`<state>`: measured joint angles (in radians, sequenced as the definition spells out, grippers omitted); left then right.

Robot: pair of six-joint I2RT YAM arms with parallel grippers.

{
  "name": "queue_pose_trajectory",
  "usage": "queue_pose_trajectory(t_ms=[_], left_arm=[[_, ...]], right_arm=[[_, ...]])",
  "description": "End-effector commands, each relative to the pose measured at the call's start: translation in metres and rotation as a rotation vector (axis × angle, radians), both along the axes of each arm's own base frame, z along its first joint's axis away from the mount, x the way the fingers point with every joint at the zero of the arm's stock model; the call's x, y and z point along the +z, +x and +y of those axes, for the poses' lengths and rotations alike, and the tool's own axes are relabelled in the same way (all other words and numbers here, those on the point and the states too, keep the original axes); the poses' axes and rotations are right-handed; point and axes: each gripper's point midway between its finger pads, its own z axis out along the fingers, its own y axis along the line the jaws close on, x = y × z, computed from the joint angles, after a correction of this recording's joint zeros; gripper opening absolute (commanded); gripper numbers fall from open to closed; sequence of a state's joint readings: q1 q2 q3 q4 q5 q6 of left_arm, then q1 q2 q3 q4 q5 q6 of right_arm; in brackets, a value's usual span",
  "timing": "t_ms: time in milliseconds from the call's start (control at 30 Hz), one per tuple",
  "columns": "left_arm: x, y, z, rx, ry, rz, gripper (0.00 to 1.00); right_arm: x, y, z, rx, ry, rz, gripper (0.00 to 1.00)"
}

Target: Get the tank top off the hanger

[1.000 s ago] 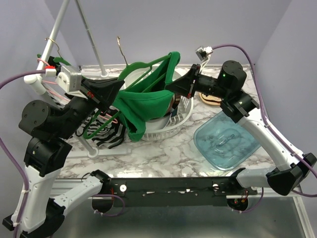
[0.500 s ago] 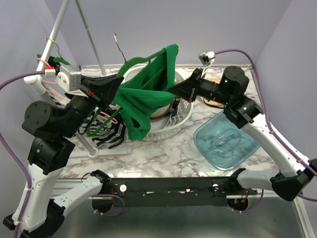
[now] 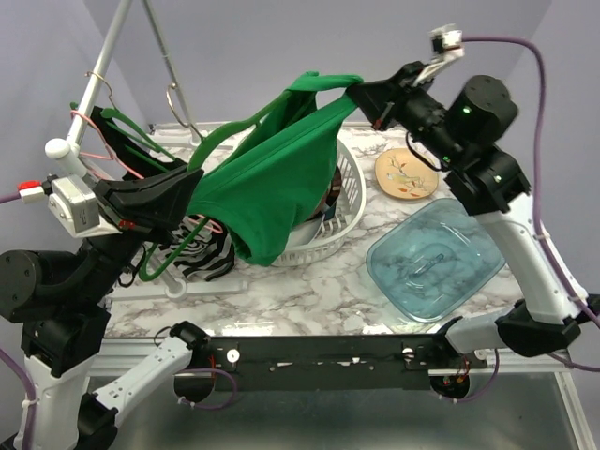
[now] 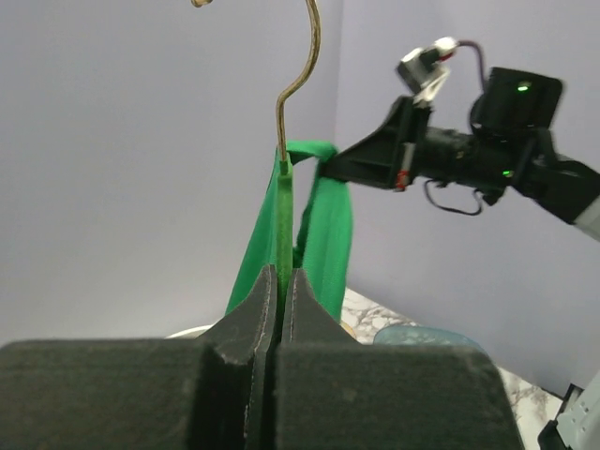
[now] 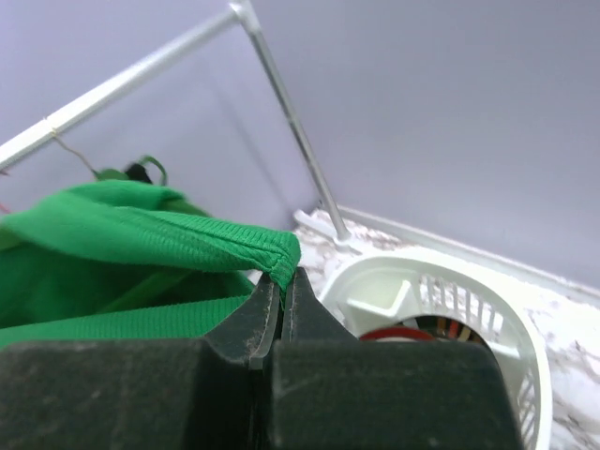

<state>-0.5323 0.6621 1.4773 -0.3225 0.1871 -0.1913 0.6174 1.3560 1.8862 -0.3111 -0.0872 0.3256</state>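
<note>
A green tank top [image 3: 272,183] hangs stretched in the air between my two grippers, above the white basket. My left gripper [image 3: 192,178] is shut on the green hanger [image 3: 220,138], whose metal hook [image 3: 174,94] points up; in the left wrist view the hanger [image 4: 282,220] runs up from the closed jaws to the hook [image 4: 302,75]. My right gripper [image 3: 361,92] is shut on a strap of the tank top [image 5: 178,234] and holds it high at the upper right. The strap's folded edge sits between the closed pads. The right arm shows in the left wrist view [image 4: 450,155].
A white basket [image 3: 339,208] with dishes stands below the tank top. A blue transparent tray [image 3: 431,262] lies at the right. A small patterned plate [image 3: 405,173] lies behind it. A metal clothes rack [image 3: 108,52] with other hangers stands at the left. A striped garment [image 3: 202,258] lies below.
Both grippers have risen. The right gripper has pulled the strap up and to the right, the left gripper moved down-left with the hanger, and the tank top is stretched out longer between them.
</note>
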Motion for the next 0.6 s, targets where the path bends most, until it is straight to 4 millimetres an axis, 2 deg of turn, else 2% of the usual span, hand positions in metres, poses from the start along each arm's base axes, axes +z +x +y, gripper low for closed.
queue_pose_trajectory(t_ms=[0, 100, 200, 233, 267, 300, 367, 433, 567], left_arm=[[0.028, -0.034, -0.001, -0.093, -0.008, -0.132, 0.00], [0.027, -0.042, -0.008, -0.143, 0.006, -0.161, 0.00], [0.021, -0.044, -0.017, -0.184, 0.059, -0.151, 0.00], [0.021, -0.043, -0.017, -0.182, 0.070, -0.150, 0.00], [0.018, -0.042, -0.017, -0.177, 0.081, -0.142, 0.00], [0.012, -0.039, -0.017, -0.170, 0.098, -0.118, 0.00], [0.009, -0.030, -0.010, -0.103, 0.106, -0.095, 0.00], [0.001, -0.022, -0.004, -0.054, 0.121, -0.060, 0.00], [-0.004, -0.017, -0.003, -0.029, 0.148, -0.048, 0.00]], right_arm=[[-0.056, 0.045, 0.001, -0.081, -0.146, 0.103, 0.01], [-0.069, 0.043, 0.018, 0.007, -0.177, 0.124, 0.01], [-0.072, 0.053, 0.014, -0.041, -0.172, 0.139, 0.01], [-0.069, 0.056, 0.010, -0.059, -0.168, 0.137, 0.01], [-0.054, 0.059, 0.003, -0.080, -0.139, 0.124, 0.01], [-0.049, 0.059, -0.002, -0.089, -0.129, 0.130, 0.01], [-0.034, 0.059, -0.010, -0.096, -0.089, 0.118, 0.01], [-0.015, 0.051, -0.016, -0.084, -0.049, 0.077, 0.01], [-0.005, 0.048, -0.012, -0.039, -0.025, 0.070, 0.01]])
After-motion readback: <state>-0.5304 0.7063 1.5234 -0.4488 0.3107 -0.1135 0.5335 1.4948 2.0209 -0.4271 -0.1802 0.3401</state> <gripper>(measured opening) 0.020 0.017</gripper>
